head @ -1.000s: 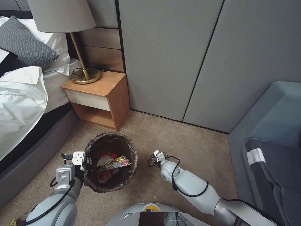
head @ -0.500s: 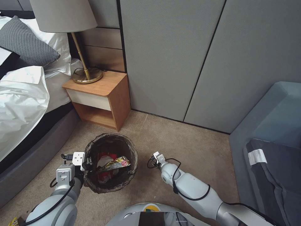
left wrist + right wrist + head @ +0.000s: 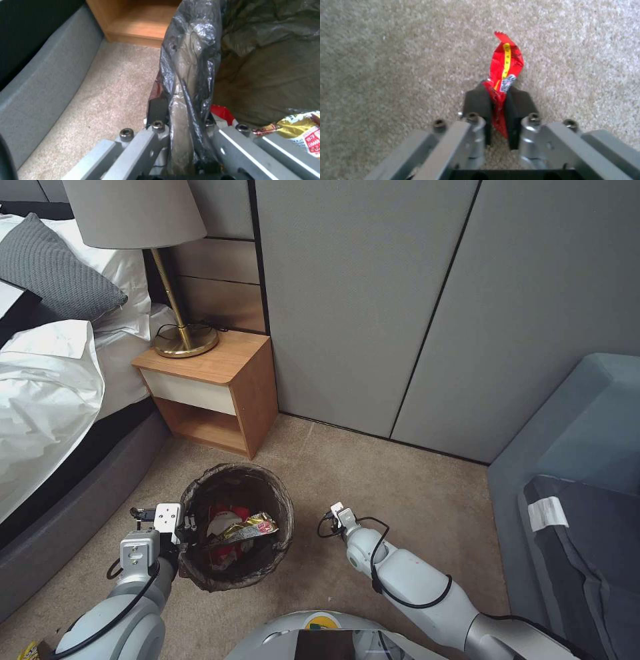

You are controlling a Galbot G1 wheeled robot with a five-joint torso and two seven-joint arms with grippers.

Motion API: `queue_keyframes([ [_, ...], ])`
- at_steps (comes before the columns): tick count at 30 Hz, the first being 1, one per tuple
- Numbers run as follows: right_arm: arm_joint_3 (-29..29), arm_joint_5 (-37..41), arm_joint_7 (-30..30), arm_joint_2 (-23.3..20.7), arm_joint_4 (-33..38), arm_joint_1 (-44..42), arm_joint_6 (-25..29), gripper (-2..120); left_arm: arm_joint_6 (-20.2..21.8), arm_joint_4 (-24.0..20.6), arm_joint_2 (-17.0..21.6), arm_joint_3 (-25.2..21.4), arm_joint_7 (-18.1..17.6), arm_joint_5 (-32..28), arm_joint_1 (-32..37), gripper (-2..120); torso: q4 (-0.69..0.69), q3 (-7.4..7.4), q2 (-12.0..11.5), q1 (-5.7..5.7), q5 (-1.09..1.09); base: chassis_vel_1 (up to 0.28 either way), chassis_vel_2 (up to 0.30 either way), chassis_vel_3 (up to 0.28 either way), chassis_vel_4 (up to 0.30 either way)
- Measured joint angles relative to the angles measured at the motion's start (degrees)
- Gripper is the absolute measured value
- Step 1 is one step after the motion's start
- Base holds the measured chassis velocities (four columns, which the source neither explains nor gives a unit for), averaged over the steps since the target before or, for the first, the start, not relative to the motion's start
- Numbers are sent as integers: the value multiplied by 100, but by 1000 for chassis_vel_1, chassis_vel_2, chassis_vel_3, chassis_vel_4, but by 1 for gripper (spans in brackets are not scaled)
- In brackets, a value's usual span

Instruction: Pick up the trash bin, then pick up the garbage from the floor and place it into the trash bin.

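The trash bin [image 3: 285, 513], round with a dark bag liner, is low over the carpet in front of me. My left gripper [image 3: 184, 527] is shut on its near-left rim; the left wrist view shows the liner-covered rim [image 3: 186, 75] pinched in the left gripper [image 3: 181, 117]. Inside lie a gold foil wrapper [image 3: 244, 527] [image 3: 300, 125] and a red-and-white packet [image 3: 221, 517]. To the right of the bin, my right gripper [image 3: 328, 523] hangs low over the carpet. In the right wrist view the right gripper [image 3: 498, 100] is shut on a red snack wrapper [image 3: 505, 60] that sticks out past the fingertips.
A wooden nightstand [image 3: 213, 387] with a brass lamp [image 3: 183, 340] stands just behind the bin. The bed [image 3: 53, 400] runs along the left. A grey-blue sofa [image 3: 573, 460] fills the right side. Grey wall panels [image 3: 400, 313] close the back. Open carpet [image 3: 400, 487] lies between.
My right arm has shifted slightly right and back toward me, and its gripper has closed on the wrapper. The left gripper and the bin have stayed put. The view itself shifted a little early on.
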Motion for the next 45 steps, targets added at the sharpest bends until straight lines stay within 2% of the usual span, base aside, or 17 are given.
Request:
queue_keyframes([
  [1, 11, -8, 11, -9, 8, -10, 2, 0, 0, 0, -1, 3, 3, 6, 2, 3, 0, 0, 0, 0, 1, 0, 0, 0, 0],
  [12, 175, -69, 116, -52, 177, -105, 23, 0, -1, 0, -3, 20, 10, 14, 5, 3, 0, 1, 0, 0, 3, 0, 0, 0, 0],
  [16, 415, -127, 209, -153, 510, -186, 57, 0, -1, 0, 9, 21, 11, 12, 11, 3, -2, -1, 0, 0, 3, 0, 0, 0, 0],
  [23, 899, -137, 268, -708, 1448, -377, 67, 0, -1, 0, 28, 21, 11, 2, 39, 3, -1, -1, 0, 0, 4, 0, 0, 0, 0],
  [26, 1146, -162, 282, -1038, 2142, -509, 150, 0, -1, 0, 42, 20, 10, -1, 52, 3, 1, -1, 0, 0, 5, 0, 0, 0, 0],
  [27, 1146, -162, 282, -1038, 2142, -509, 150, 0, -1, 0, 42, 20, 10, -1, 52, 3, 1, -1, 0, 0, 5, 0, 0, 0, 0],
  [30, 1445, -95, 337, -1354, 3037, -665, 222, 0, -1, 0, 45, 20, 9, -5, 59, 3, 1, -1, 0, 0, 5, 0, 0, 0, 0],
  [34, 1625, 1, 356, -1530, 3546, -737, 237, 0, -1, 0, 45, 21, 9, -7, 61, 3, 1, -1, 0, 0, 4, 0, 0, 0, 0],
  [37, 1884, 197, 358, -1731, 4234, -806, 254, 0, 4, 0, 48, 26, 6, -39, 71, 3, 1, -1, 0, 0, 4, 0, 0, 0, 0],
  [38, 1884, 197, 358, -1731, 4234, -806, 254, 0, 4, 0, 48, 26, 6, -39, 71, 3, 1, -1, 0, 0, 4, 0, 0, 0, 0],
  [41, 2039, 469, 352, -1857, 4882, -792, 295, 0, 15, 0, 52, 29, 2, -59, 88, 3, 1, -1, 0, 0, 4, 0, 0, 0, 0],
  [45, 2100, 734, 207, -2025, 5396, -702, 366, 0, 23, 0, 55, 37, 1, -65, 101, 3, 1, -1, 0, 0, 3, 0, 0, 0, 0],
])
